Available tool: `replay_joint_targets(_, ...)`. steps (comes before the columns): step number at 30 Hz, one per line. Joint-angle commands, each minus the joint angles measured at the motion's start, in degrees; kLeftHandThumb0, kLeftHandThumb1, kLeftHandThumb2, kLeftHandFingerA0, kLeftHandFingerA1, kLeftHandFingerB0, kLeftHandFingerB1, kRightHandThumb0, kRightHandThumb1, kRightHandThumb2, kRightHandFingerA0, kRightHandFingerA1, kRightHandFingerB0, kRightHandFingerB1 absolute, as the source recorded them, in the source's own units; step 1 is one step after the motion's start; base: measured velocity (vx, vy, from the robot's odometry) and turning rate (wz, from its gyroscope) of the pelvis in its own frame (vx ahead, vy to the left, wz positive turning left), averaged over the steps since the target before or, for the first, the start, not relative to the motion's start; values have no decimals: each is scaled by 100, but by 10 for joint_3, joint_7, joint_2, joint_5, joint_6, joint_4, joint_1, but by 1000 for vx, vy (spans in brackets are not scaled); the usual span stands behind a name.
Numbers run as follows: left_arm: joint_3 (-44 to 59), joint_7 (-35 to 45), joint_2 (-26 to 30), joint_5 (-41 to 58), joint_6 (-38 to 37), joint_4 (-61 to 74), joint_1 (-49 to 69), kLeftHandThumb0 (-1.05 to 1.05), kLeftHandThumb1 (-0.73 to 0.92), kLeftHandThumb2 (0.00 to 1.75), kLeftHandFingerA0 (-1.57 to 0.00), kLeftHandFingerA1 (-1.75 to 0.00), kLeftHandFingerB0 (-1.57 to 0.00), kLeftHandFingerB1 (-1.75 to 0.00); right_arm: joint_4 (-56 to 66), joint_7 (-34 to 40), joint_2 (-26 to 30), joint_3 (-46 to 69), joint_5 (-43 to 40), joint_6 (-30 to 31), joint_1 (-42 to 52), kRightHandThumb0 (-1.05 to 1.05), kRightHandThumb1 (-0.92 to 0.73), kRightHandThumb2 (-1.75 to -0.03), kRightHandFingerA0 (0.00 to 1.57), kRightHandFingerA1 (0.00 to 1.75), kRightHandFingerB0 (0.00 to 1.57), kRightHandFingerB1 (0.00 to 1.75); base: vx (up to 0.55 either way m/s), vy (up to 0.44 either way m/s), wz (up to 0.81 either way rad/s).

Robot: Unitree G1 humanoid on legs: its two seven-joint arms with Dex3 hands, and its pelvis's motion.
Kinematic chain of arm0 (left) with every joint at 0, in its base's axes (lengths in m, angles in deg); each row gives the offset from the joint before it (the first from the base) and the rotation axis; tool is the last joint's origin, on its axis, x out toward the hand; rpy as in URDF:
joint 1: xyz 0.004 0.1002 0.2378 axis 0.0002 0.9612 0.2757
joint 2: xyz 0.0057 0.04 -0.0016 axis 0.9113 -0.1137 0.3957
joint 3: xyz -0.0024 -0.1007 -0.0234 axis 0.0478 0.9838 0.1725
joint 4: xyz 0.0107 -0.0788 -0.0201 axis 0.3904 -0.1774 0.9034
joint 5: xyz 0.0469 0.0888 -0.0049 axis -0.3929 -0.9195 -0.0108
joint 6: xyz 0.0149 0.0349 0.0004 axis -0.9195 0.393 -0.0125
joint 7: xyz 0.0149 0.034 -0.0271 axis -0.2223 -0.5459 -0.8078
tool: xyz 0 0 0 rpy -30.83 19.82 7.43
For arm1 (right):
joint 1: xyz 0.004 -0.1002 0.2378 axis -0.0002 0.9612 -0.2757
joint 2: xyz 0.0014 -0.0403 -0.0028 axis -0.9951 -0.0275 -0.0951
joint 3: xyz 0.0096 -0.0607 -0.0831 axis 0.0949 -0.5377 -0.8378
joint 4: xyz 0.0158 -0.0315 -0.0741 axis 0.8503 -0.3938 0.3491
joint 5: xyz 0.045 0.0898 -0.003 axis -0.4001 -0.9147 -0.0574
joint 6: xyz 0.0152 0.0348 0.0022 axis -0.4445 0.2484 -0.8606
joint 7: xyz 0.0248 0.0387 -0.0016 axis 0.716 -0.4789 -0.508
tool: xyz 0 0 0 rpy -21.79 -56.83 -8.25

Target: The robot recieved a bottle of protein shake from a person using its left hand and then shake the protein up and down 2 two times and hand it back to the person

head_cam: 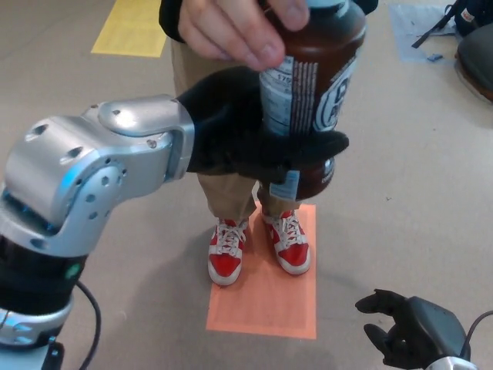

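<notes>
Background elements. An orange floor mat (266,301) is laid on the grey floor (416,200); red-and-white sneakers (259,245) are planted on its upper part, below khaki trousers (227,189). A yellow floor marking (131,27) is seen at upper left. Dark objects (474,38), partly cropped, are seen at upper right.

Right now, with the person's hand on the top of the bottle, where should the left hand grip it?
Grip the lower half of the bottle, coming from the robot's left. It hangs upright, and the person's hand covers the top, so only the lower body is free. The left hand already has fingers across it there.
</notes>
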Motion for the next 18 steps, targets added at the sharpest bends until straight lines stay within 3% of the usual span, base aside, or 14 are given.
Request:
replay_joint_targets(1,-4,-49,-17,-81,-48,-28,2,-71,46,85,0,-24,0,-13,-6,10,2,1,6,0,-1,-53,-79,-68,81,66,65,44,0,0,0)
replay_joint_targets(2,1,-68,-29,-93,-61,-25,13,-68,50,83,-9,-44,-1,-18,-6,10,1,1,6,0,-1,-53,-80,-67,79,65,66,45,0,0,0)
replay_joint_targets(3,4,-80,-38,-103,-73,-21,23,-68,50,83,-9,-44,-1,-18,-6,9,1,2,5,-1,-1,-53,-80,-67,79,65,66,45,0,0,0)
replay_joint_targets(4,-1,-108,-50,-133,-112,-9,44,-60,60,84,-40,-51,-6,-26,-6,8,1,2,5,2,-3,-53,-80,-67,79,65,66,44,0,0,0)
replay_joint_targets(5,-1,-129,-65,-156,-158,-6,63,-26,87,66,-94,-50,-29,-31,-6,8,2,2,6,2,-4,-54,-80,-68,80,67,65,45,0,0,0)
replay_joint_targets(6,0,-153,-81,-179,-209,-5,84,-26,87,66,-94,-50,-29,-31,-6,9,2,1,7,1,-4,-54,-80,-68,80,67,65,45,0,0,0)
replay_joint_targets(7,-1,-158,-85,-192,-239,-9,92,-21,88,67,-106,-52,-43,-36,-6,11,2,0,8,1,-5,-54,-80,-68,79,67,64,46,0,0,0)
replay_joint_targets(8,-6,-166,-84,-215,-286,-18,101,-19,87,66,-114,-84,-83,-57,-6,12,2,-2,10,1,-6,-54,-81,-69,76,67,63,46,0,0,0)
replay_joint_targets(9,-11,-175,-83,-234,-314,-24,105,-19,87,66,-114,-84,-83,-57,-6,11,3,-2,10,2,-6,-54,-81,-69,76,67,63,46,0,0,0)
replay_joint_targets(10,-18,-175,-77,-245,-327,-26,107,-21,88,65,-109,-95,-80,-73,-7,11,3,-2,10,1,-6,-54,-81,-68,76,66,64,46,0,0,0)
replay_joint_targets(12,-25,-175,-71,-259,-338,-30,102,-22,87,66,-107,-100,-78,-81,-6,8,5,0,8,2,-10,-53,-81,-68,76,67,65,46,0,0,0)
replay_joint_targets(13,-30,-166,-63,-267,-360,-36,103,-20,86,65,-103,-108,-73,-94,-6,6,4,0,8,6,-13,-54,-82,-68,75,65,63,45,0,0,0)
replay_joint_targets(18,-32,-162,-60,-274,-367,-35,112,-18,82,67,-99,-119,-73,-101,-7,-1,1,4,2,11,-13,-52,-82,-68,76,64,64,43,0,0,0)
